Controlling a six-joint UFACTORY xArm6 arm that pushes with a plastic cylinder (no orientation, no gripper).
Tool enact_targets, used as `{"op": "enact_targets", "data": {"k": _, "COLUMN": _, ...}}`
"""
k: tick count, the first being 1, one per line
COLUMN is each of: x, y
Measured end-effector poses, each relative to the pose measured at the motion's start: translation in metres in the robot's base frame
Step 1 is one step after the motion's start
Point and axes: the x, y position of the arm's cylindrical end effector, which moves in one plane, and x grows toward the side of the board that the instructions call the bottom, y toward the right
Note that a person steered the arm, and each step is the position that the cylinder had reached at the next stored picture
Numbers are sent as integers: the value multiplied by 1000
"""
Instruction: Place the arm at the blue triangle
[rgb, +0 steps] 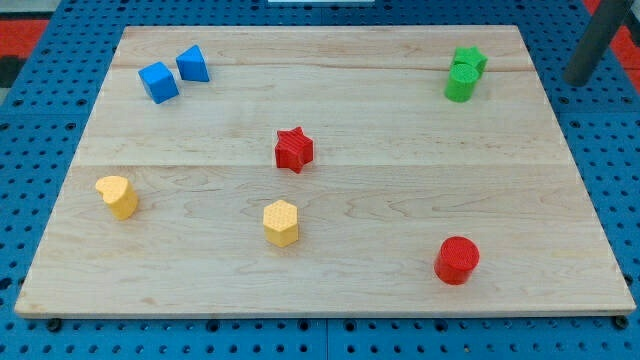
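The blue triangle (192, 64) sits near the top left corner of the wooden board (400, 190), close beside a blue cube (158, 82) on its left. My tip (577, 80) is at the view's top right, just off the board's right edge over the blue pegboard. It is far to the right of the blue triangle, almost the whole board's width away. The nearest blocks to my tip are the green ones.
A green star (469, 59) and a green cylinder (460, 84) stand together at the top right. A red star (293, 150) is near the middle. A yellow heart (118, 196), a yellow hexagon (281, 222) and a red cylinder (457, 260) lie lower down.
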Motion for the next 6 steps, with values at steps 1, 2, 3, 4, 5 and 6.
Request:
{"op": "enact_targets", "data": {"k": 1, "x": 30, "y": -61}}
{"op": "enact_targets", "data": {"k": 2, "x": 36, "y": -164}}
{"op": "enact_targets", "data": {"k": 3, "x": 24, "y": -260}}
{"op": "enact_targets", "data": {"k": 4, "x": 23, "y": -356}}
{"op": "enact_targets", "data": {"k": 5, "x": 3, "y": -404}}
{"op": "enact_targets", "data": {"k": 6, "x": -9, "y": -464}}
